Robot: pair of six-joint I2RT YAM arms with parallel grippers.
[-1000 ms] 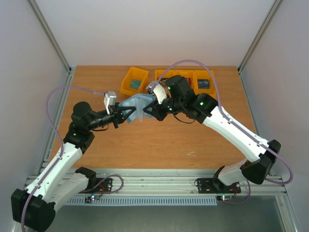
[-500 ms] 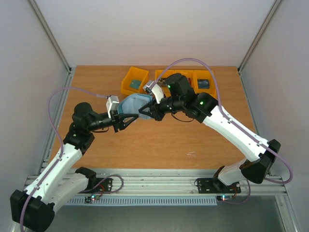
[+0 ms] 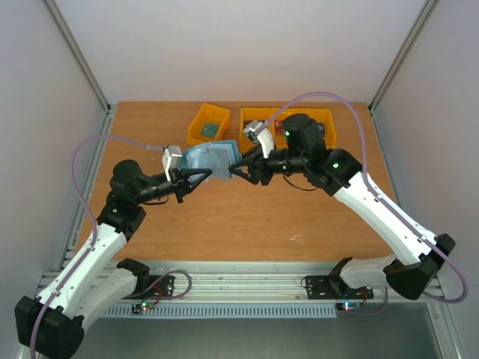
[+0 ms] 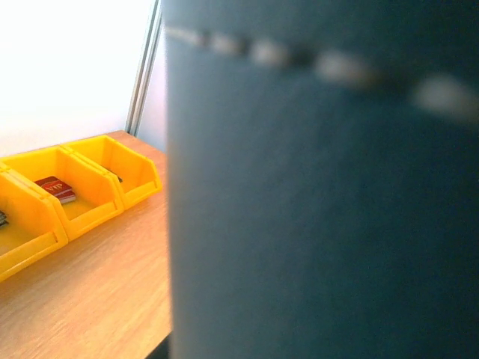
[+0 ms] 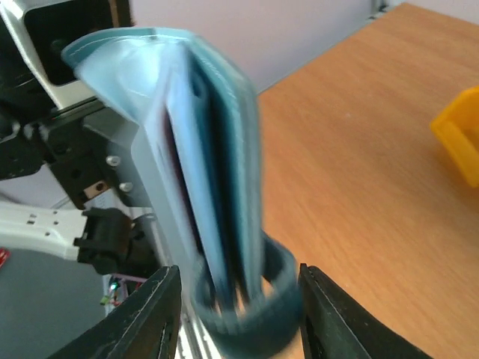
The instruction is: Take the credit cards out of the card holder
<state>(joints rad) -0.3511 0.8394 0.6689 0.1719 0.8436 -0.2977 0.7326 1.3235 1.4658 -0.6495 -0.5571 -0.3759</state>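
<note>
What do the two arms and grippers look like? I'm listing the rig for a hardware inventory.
Both the left arm and right arm have white links with black joint housings. A lilac cable loops to each wrist. Green lights glow on the right arm's joints. The left gripper and right gripper have black tapered fingers, each with a pale grey camera block behind.

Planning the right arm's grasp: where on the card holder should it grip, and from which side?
Grip the free edge of the card holder nearest the right end effector, coming in from the right. It stands on edge, held aloft, with its leaves fanned toward that arm, while the left end effector pinches the opposite side. Pinching one outer leaf there would probably spread the pockets.
</note>
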